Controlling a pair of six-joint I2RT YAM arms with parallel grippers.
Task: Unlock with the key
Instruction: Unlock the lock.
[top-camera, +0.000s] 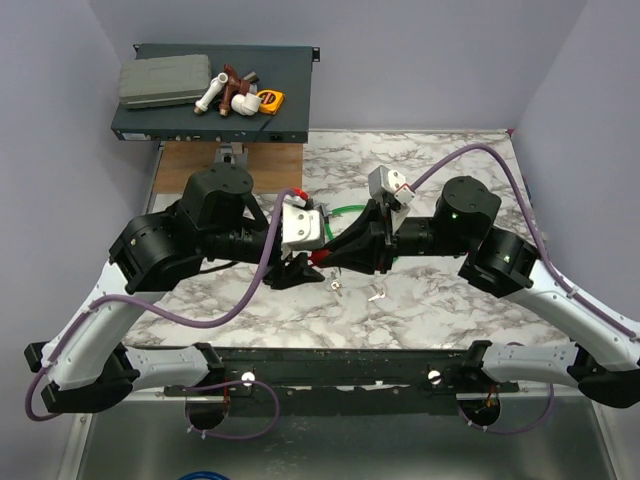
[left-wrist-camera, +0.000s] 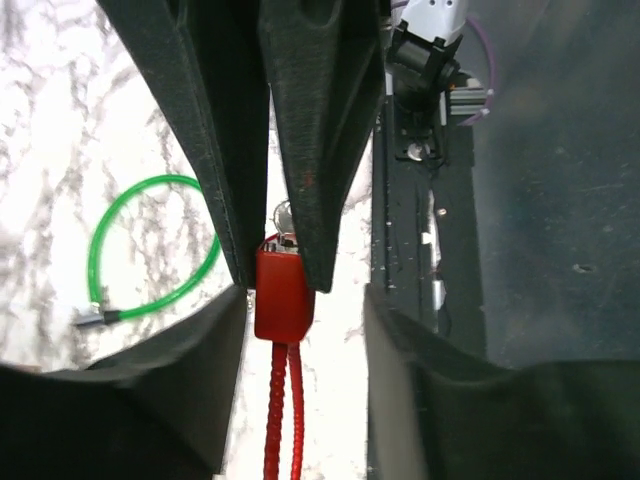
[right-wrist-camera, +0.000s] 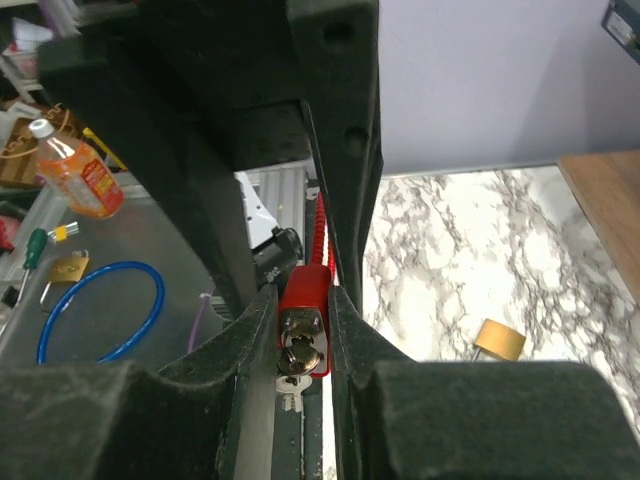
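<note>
Marbled tabletop (top-camera: 450, 310) below, right claw (right-wrist-camera: 303, 300) pinched tight on the red lock (left-wrist-camera: 283, 295) — the key (right-wrist-camera: 289, 398) pokes from its end, deeper between those fingers (right-wrist-camera: 250, 340); left claw (left-wrist-camera: 306, 310) parted, loosely straddling the lock.

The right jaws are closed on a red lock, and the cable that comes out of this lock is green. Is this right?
Only the colour is wrong: the cable from the red lock is red, as the left wrist view shows. The right gripper has its jaws closed on that lock.
</note>
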